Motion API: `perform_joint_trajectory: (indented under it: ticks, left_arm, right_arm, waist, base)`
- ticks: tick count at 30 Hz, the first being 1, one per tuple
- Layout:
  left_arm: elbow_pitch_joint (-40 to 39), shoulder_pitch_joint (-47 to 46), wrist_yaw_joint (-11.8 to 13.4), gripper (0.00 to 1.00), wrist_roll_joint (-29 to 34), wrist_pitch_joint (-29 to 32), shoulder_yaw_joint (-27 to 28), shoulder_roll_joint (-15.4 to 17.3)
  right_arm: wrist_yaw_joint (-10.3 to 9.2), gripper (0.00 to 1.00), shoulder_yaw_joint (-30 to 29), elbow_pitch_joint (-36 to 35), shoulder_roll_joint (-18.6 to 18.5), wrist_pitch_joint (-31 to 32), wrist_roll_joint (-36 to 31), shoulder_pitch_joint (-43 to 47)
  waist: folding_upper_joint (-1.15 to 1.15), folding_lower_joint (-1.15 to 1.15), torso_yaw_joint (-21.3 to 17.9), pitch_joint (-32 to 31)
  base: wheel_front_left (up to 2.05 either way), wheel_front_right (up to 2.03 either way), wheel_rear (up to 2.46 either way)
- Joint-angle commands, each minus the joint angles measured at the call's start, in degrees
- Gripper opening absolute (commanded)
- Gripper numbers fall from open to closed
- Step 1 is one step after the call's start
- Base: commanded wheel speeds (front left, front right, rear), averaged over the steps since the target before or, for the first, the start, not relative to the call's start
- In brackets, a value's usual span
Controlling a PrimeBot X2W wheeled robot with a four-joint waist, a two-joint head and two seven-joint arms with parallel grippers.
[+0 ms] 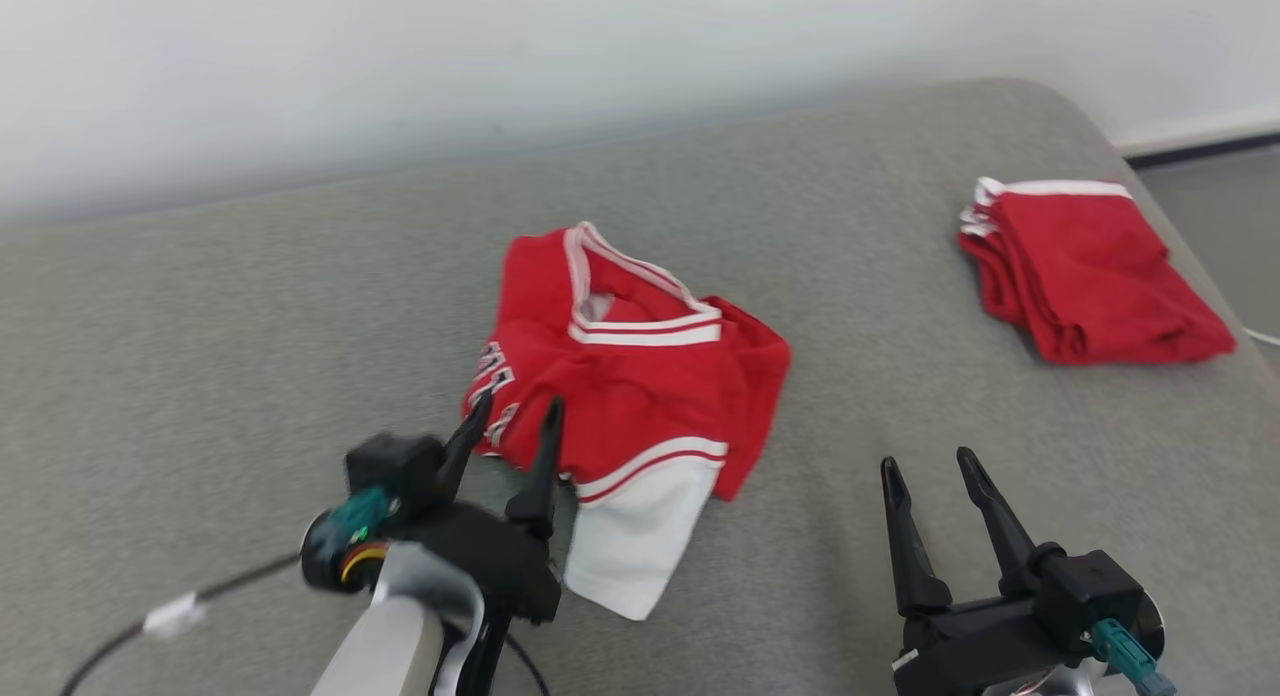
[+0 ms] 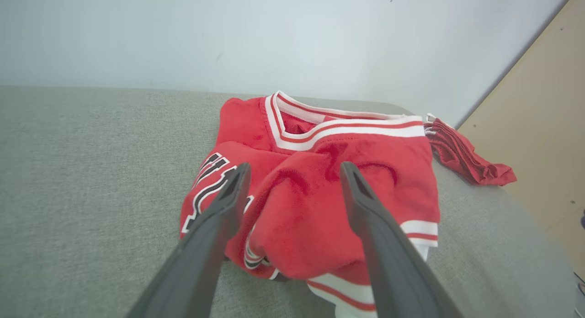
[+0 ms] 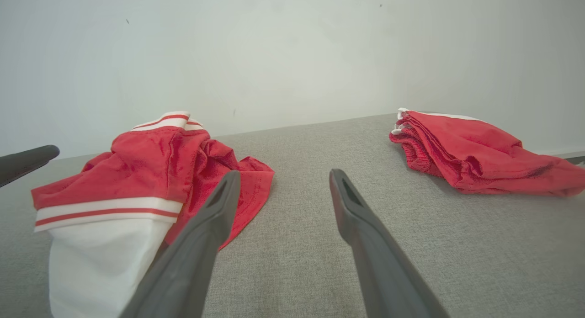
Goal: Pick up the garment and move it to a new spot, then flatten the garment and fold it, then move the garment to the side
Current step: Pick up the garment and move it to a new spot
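Observation:
The garment (image 1: pixel 640 376) is a red jersey with white and red trim, lying crumpled in a heap in the middle of the grey surface (image 1: pixel 250 356); a white panel sticks out at its near edge. My left gripper (image 1: pixel 517 407) stands open at the heap's near-left edge, its fingers apart just above the cloth and holding nothing; in the left wrist view the garment (image 2: pixel 320 172) lies between and beyond the left gripper (image 2: pixel 295 169). My right gripper (image 1: pixel 927 462) is open over bare surface to the right of the heap. The right wrist view has the garment (image 3: pixel 137 181) left of the right gripper (image 3: pixel 283 174).
A second red piece of clothing (image 1: pixel 1085 271) lies folded at the far right, near the surface's rounded right edge; it also appears as a red pile (image 3: pixel 475 149) in the right wrist view. A pale wall (image 1: pixel 500 56) runs behind. A black cable (image 1: pixel 200 596) trails at the lower left.

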Motion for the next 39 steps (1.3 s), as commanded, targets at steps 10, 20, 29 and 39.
perform_joint_trajectory:
  ticks: [10, 20, 29, 39]
  left_arm:
    - [-9.78, 13.89, 4.99, 1.00, 1.28, -10.98, 6.67, 2.18]
    - [-21.01, 27.98, 4.44, 1.00, 13.49, -11.25, 16.48, 2.21]
    - [-21.18, 31.84, 2.67, 1.00, 17.14, -11.26, 20.43, 1.78]
    - [-18.61, 31.02, 0.73, 1.00, 19.12, -11.27, 21.89, 1.53]
  right_arm:
    - [-0.14, 1.00, -2.09, -0.35, 0.18, 0.66, -0.62, 2.38]
    - [-0.14, 1.00, -3.92, 0.56, 0.15, 0.77, -0.90, 4.37]
    - [-0.14, 1.00, -5.13, 0.54, 0.16, 0.60, -3.16, 5.94]
    - [-0.14, 1.00, -4.76, 2.26, 0.17, 0.67, -2.55, 5.95]
  waist:
    - [0.00, 0.00, 8.24, -5.18]
    - [0.00, 0.00, 10.57, -7.49]
    - [0.00, 0.00, 11.53, -7.46]
    - [0.00, 0.00, 11.16, -6.75]
  base:
    - [0.00, 0.00, 0.00]
    - [0.00, 0.00, 0.00]
    - [0.00, 0.00, 0.00]
    - [0.00, 0.00, 0.00]
